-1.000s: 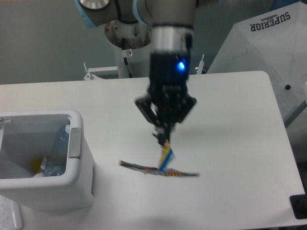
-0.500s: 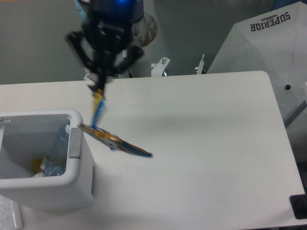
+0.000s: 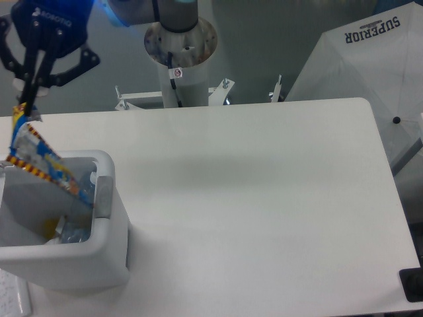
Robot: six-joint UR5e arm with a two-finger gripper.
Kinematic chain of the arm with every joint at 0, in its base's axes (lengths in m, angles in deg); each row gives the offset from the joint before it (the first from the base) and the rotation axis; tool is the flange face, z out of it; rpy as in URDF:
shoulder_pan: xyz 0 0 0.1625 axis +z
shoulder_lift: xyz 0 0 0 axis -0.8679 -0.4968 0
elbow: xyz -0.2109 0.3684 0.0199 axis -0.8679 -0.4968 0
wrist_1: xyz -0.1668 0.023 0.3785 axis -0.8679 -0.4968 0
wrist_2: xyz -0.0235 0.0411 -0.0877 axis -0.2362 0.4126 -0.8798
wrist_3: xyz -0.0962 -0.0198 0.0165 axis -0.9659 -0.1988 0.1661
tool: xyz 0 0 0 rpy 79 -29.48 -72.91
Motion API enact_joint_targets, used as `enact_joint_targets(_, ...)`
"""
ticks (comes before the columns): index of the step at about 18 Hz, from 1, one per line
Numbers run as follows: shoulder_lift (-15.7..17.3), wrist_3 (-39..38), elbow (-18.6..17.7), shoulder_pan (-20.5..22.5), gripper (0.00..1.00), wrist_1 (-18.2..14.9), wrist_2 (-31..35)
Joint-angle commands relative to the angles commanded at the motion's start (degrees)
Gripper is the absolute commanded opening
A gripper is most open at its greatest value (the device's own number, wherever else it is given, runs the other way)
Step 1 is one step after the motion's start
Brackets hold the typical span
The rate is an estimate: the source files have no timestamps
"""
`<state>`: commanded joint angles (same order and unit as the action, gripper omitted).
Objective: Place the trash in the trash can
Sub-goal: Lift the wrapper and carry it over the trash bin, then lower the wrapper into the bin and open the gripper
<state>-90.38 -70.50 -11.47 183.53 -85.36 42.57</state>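
We see only part of the gripper (image 3: 26,105): its body is cut off by the top-left corner of the frame, and its dark links blur against the blue housing. Inside the trash can (image 3: 106,228), the crushed bottle (image 3: 78,224) shows only as a pale, clear shape against the right wall, partly hidden by the wrapper (image 3: 39,158), with something yellow beside it that we cannot identify. The fingers are pinched closed on the wrapper's top corner, and the wrapper hangs tilted over the can's opening, its lower end dipping past the rim. Half a second ago the gripper was to the right, beside the can's right wall, with the wrapper trailing over the table (image 3: 251,198); it has since swung left above the can.
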Motion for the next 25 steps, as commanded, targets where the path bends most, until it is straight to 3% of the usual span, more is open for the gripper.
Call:
enact_joint_targets(9,0.0,6.2,-9.4,-1.9,0.08,0.1,0.3)
enact_joint_targets(13,-0.5,7.5,-10.6,-1.9,0.21,0.0,0.4)
enact_joint_targets(14,-0.6,8.1,-11.1,-1.9,0.26,0.0,0.5)
enact_joint_targets(15,-0.7,9.0,-11.4,-1.9,0.38,0.0,0.5)
enact_joint_targets(16,-1.0,10.7,-11.5,-1.9,0.59,-0.1,0.6)
enact_joint_targets(17,-1.3,12.9,-11.5,-1.9,0.86,-0.1,0.7)
enact_joint_targets(18,-1.7,15.1,-11.4,-1.9,1.0,-0.2,1.7)
enact_joint_targets(25,-2.6,30.3,-10.6,-0.4,1.0,-0.1,15.3)
